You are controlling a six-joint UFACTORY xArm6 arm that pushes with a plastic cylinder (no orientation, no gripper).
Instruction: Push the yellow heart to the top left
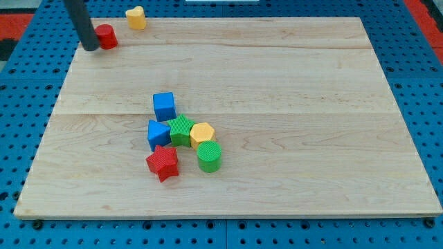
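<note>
The yellow heart [136, 17] lies at the board's top edge, near the top left corner. A red block [106, 36] sits just below and to the left of it. My tip [90, 48] is at the red block's left side, touching or nearly touching it, and to the lower left of the yellow heart, apart from it. The dark rod rises from the tip toward the view's top.
A cluster lies left of centre: blue cube [164, 106], blue block [158, 133], green block [181, 131], yellow hexagon [202, 133], green cylinder [209, 156], red star [163, 163]. The wooden board [291, 83] rests on a blue pegboard surface.
</note>
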